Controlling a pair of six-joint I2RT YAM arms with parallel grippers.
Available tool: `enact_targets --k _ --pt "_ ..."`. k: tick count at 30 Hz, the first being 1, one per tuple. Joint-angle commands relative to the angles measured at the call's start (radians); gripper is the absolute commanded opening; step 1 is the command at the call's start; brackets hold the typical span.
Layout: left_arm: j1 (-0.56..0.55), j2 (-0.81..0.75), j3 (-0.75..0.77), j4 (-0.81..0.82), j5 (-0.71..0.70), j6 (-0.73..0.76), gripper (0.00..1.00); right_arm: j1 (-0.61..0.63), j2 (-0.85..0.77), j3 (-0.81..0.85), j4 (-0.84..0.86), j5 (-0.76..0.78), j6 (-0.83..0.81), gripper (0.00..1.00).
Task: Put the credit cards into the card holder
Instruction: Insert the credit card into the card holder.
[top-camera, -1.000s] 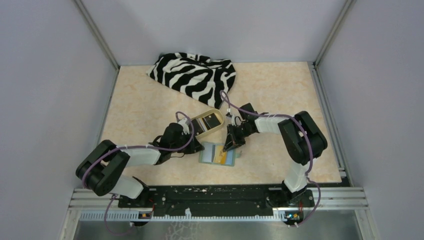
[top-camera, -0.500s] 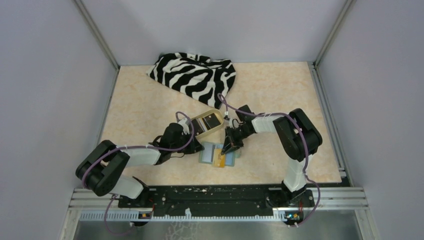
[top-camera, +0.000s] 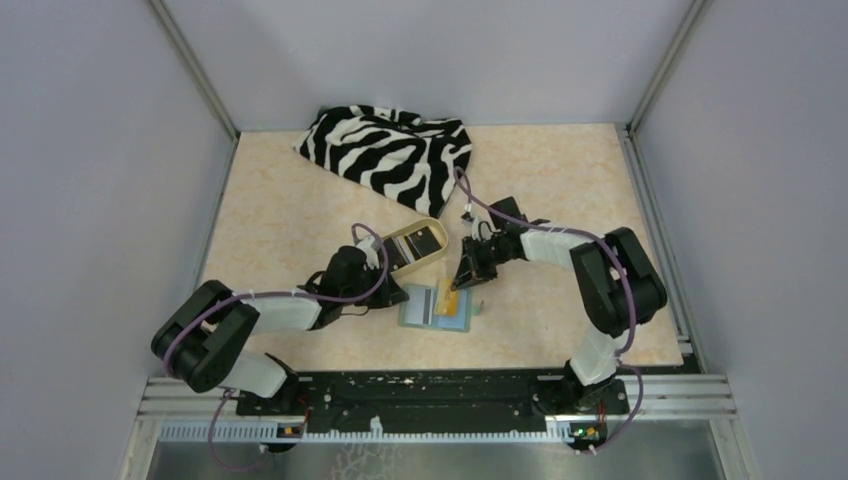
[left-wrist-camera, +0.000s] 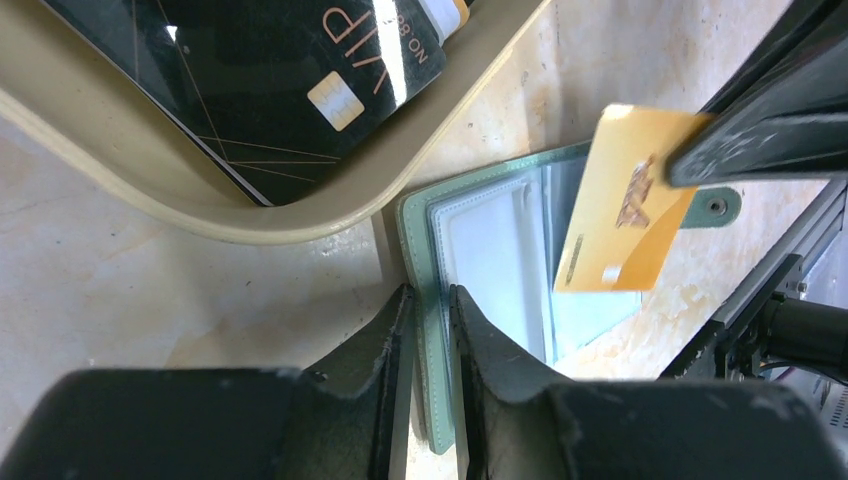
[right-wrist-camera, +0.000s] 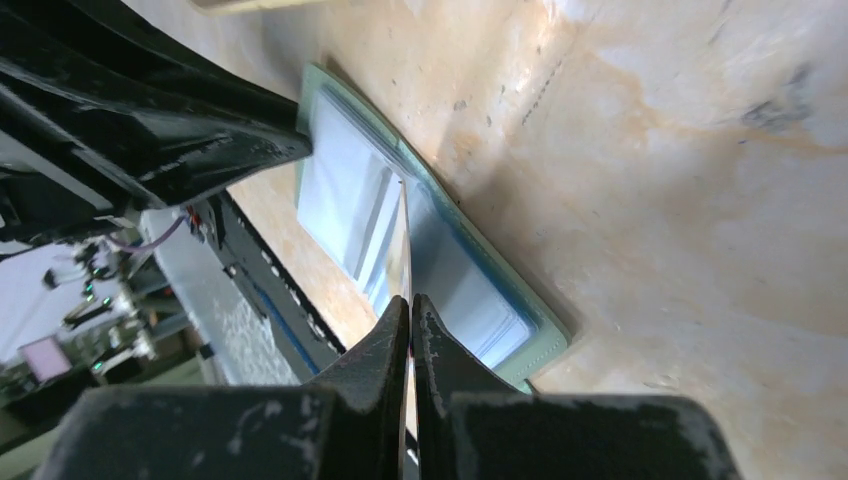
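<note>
I note the holder (left-wrist-camera: 490, 250) hemmed in: dish (left-wrist-camera: 300, 218) just behind, left tool (left-wrist-camera: 431, 300) on its edge, right tool's (right-wrist-camera: 411, 305) card (left-wrist-camera: 625, 200) above; surface (top-camera: 540, 320) rightward open.

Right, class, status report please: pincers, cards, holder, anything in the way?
Left pincer clamps edge of card holder. Right pincer shut on gold card, over open holder. Black card in tan dish. Nothing blocking.

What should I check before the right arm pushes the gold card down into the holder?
1. Right hand shut on gold card: ok.
2. Left hand pinching the card holder by its near edge: ok.
3. Holder lying open, pale lining up: ok.
4. Card's lower edge lined up with a pocket: cannot tell; it hangs tilted over the holder.
5. Black card stowed: not ok; it lies in the tan dish.
</note>
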Motion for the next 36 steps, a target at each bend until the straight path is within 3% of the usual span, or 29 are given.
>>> enact_targets --k 1,6,10,17,36 --pt "-0.007 -0.012 0.002 -0.015 0.020 0.008 0.25 -0.011 -0.114 -0.040 0.094 0.072 -0.015 0.00" --pt "-0.007 -0.026 -0.012 -0.004 0.022 -0.004 0.25 -0.010 -0.084 -0.058 0.116 0.081 -0.009 0.00" --pt "-0.007 -0.030 -0.022 -0.002 0.020 -0.012 0.25 -0.013 -0.068 -0.055 0.125 0.003 0.004 0.00" --pt "-0.007 -0.055 -0.039 -0.001 0.012 -0.022 0.26 -0.029 -0.185 -0.115 0.225 -0.098 0.057 0.00" --pt "-0.007 -0.061 -0.061 0.040 0.026 -0.054 0.29 -0.023 -0.054 -0.151 0.279 -0.059 0.077 0.00"
